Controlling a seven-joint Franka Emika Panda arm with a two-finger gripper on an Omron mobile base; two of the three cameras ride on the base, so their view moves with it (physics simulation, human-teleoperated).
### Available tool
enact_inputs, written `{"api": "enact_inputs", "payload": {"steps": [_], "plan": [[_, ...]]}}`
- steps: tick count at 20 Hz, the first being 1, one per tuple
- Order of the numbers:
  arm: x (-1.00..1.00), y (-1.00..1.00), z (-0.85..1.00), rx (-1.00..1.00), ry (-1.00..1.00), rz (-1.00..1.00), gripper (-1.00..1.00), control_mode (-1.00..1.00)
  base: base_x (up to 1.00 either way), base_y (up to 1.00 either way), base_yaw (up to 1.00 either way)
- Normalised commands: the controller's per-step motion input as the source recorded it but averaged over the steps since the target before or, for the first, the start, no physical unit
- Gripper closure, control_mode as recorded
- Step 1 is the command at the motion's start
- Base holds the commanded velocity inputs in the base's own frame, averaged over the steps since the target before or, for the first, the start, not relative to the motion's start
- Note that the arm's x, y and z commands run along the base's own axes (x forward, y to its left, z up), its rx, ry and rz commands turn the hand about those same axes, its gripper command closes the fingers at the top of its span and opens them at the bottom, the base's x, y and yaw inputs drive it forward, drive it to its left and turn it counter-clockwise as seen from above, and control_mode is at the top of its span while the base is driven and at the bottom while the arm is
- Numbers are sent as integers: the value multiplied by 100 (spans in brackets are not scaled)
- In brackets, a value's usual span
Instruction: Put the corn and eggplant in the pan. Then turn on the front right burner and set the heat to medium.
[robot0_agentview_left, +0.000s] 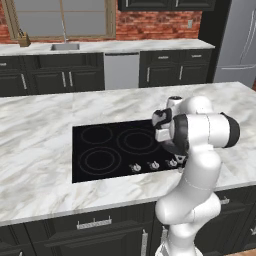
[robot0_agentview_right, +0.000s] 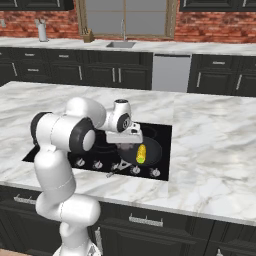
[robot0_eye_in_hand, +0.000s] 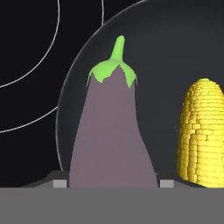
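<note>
A white marble worktop (robot0_agentview_left: 40, 145) carries a black glass cooktop (robot0_agentview_left: 100, 150). On it sits the round dark grey pan (robot0_eye_in_hand: 175, 52) — yellow corn (robot0_eye_in_hand: 202, 131) inside, beside the purple eggplant (robot0_eye_in_hand: 113, 135) clamped between the fingers (robot0_eye_in_hand: 59, 183), whose tips are in view.

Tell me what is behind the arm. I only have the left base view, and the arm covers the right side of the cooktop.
Observer: In the right base view, the pan sits on the front right burner.
Operator: Report what is in it.
Observer: The corn lies inside it.
Operator: Now find the eggplant.
Observer: In the hand view, the eggplant sits between the finger tips of the gripper, over the pan, with the corn beside it.
</note>
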Motion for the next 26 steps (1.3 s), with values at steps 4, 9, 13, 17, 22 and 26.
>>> {"api": "enact_inputs", "payload": {"steps": [4,9,13,17,22,26], "plan": [[33,-9,-5,0,0,0,100,-100,0,0,0],[2,-17,-2,0,0,0,100,-100,0,0,0],[0,-1,-16,0,0,0,100,-100,0,0,0],[0,0,-21,0,0,0,100,-100,0,0,0],[0,0,-21,0,0,0,100,-100,0,0,0],[0,0,-7,0,0,0,100,-100,0,0,0]]}}
